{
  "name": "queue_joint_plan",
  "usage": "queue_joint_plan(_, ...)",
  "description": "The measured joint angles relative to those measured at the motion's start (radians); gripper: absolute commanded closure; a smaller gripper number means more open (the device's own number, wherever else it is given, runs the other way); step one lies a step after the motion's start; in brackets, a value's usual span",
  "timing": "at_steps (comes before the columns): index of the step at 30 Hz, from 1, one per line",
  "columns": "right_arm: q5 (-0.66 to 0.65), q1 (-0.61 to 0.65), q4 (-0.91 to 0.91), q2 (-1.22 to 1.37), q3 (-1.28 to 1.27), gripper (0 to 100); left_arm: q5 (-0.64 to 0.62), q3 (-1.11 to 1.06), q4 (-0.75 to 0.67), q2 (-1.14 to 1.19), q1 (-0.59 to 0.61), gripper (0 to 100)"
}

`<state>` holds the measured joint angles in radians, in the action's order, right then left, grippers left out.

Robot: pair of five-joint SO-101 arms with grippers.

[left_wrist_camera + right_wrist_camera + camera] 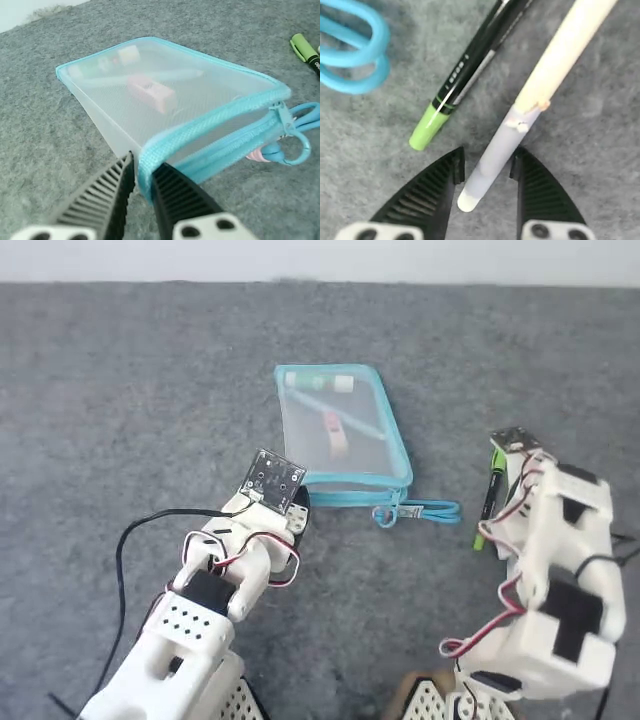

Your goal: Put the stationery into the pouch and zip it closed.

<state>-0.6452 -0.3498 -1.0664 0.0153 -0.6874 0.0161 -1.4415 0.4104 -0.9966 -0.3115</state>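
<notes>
- While resting on grey felt (130, 380) with its near left corner held up, mid-table: one pouch (372, 455), clear mesh with blue zip trim, zip edge toward the arms.
- Inside, counted three: one pink block (335, 435), one blue pen (170, 76), one green-and-white piece (320, 382) at the far end.
- One blue loop (430, 510) at the zip pull, on the felt off one near corner of the pouch.
- At the other near corner, left gripper (142, 167): clenched on the pouch, blue trim pinched between both fingers.
- Outside the pouch, counted two: one black pen (465, 65) with green cap, one pale pen (545, 65), side by side, beyond the loop.
- Over these, right gripper (488, 155): released, fingers astride the pale pen's end, narrow gap on either side.
</notes>
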Motion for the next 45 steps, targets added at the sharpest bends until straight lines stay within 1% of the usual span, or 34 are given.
queue_joint_plan(4, 0.034, -0.002, 0.041, -0.112, -0.121, 85.3, 0.0, 0.0, 0.0, 0.0, 0.0, 99)
queue_joint_plan(8, 0.04, -0.005, 0.041, -0.14, -0.16, 86.3, 0.0, 0.0, 0.0, 0.0, 0.0, 99)
queue_joint_plan(9, 0.04, -0.014, 0.041, -0.14, -0.16, 88.5, 0.0, 0.0, 0.0, 0.0, 0.0, 99)
queue_joint_plan(12, 0.04, -0.032, 0.041, -0.14, -0.16, 99.3, 0.0, 0.0, 0.0, 0.0, 0.005, 99)
queue_joint_plan(15, 0.043, -0.054, 0.041, -0.14, -0.161, 99.0, 0.0, 0.0, 0.0, 0.0, 0.005, 99)
queue_joint_plan(22, 0.046, -0.057, 0.031, -0.155, -0.163, 99.2, 0.0, 0.0, 0.0, 0.0, 0.005, 99)
queue_joint_plan(26, 0.046, -0.055, -0.092, -0.262, -0.153, 99.2, 0.0, 0.0, 0.0, 0.0, 0.005, 99)
queue_joint_plan(33, 0.044, -0.048, -0.336, -0.635, -0.066, 99.2, 0.0, 0.0, 0.0, 0.0, 0.005, 99)
queue_joint_plan(35, 0.044, -0.014, -0.402, -0.738, -0.034, 99.2, -0.015, 0.0, 0.0, 0.0, 0.005, 99)
queue_joint_plan(38, 0.044, 0.089, -0.502, -0.838, 0.018, 99.2, -0.029, 0.0, 0.0, 0.0, 0.029, 99)
queue_joint_plan(41, 0.078, 0.193, -0.575, -0.864, 0.077, 99.2, -0.034, 0.0, 0.0, 0.0, 0.077, 99)
queue_joint_plan(45, 0.137, 0.292, -0.614, -0.865, 0.141, 99.2, -0.063, 0.0, 0.0, 0.0, 0.135, 99)
